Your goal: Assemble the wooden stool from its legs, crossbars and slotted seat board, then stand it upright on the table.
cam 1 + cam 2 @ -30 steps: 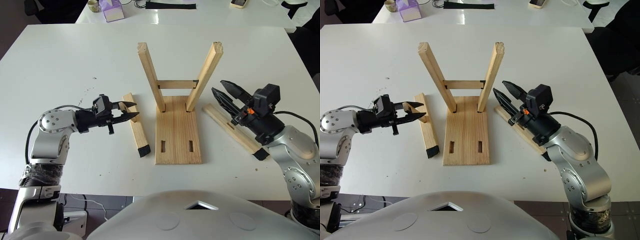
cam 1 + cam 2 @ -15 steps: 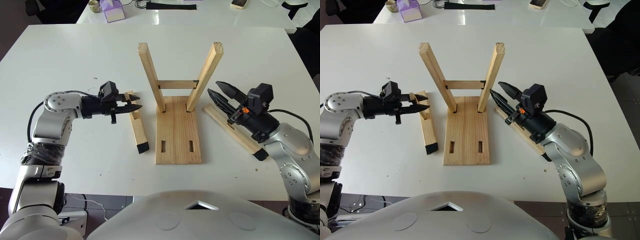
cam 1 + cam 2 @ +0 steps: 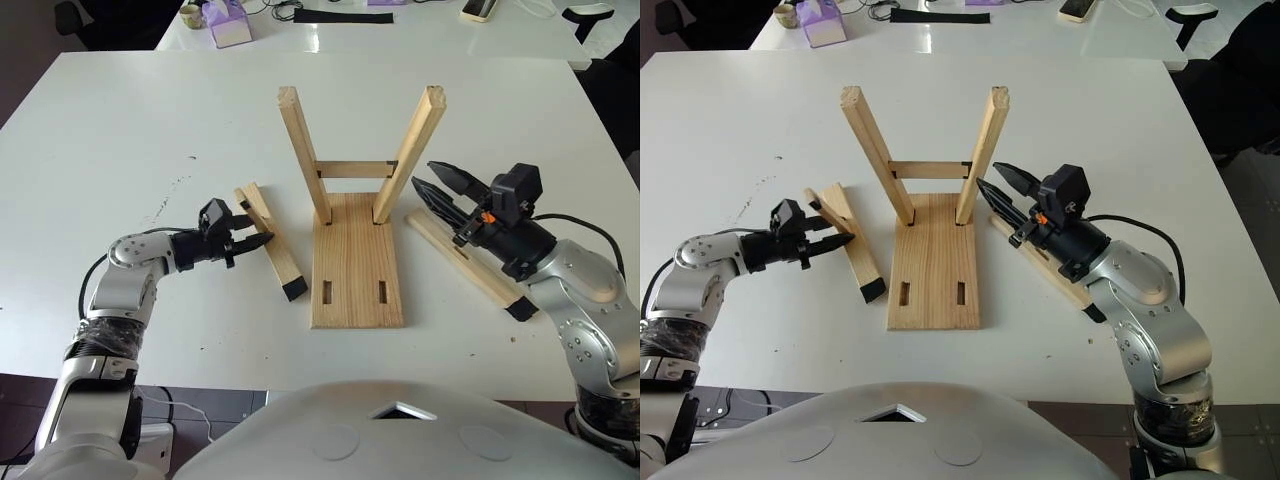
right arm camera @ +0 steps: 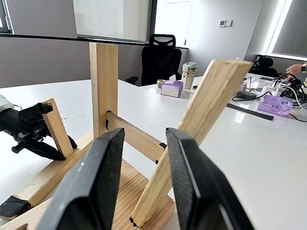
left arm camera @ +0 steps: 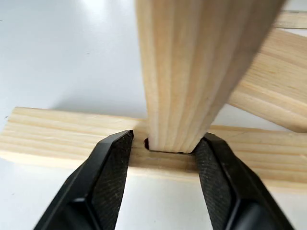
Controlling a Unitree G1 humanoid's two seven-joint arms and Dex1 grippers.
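- Left gripper [image 3: 255,241] has dropped back toward the robot since the earlier frames; loose pale wooden leg with a black end cap [image 3: 278,262] has swung with it, far end now further to the robot's left.
- Its fingers [image 5: 112,158] are closed narrow on the base of a short wooden crossbar stub [image 5: 192,72], one finger on each side, right where the stub enters the loose leg.
- Stub rises off the leg at a lean; leg lies flat on the white table [image 3: 120,130], long axis diagonal, cap toward the robot.
- Right gripper [image 3: 423,175] hangs partly open, holding nothing, above the far end of a second loose capped wooden leg [image 3: 487,283], just beside the assembly.
- Flat slotted wooden seat board [image 3: 355,265] lies between the two loose legs, long axis running away from the robot.
- Far slots hold two upright wooden legs [image 3: 303,150], splaying outward, joined by a thin wooden crossbar [image 3: 352,169]; near slots [image 3: 327,291] are empty.
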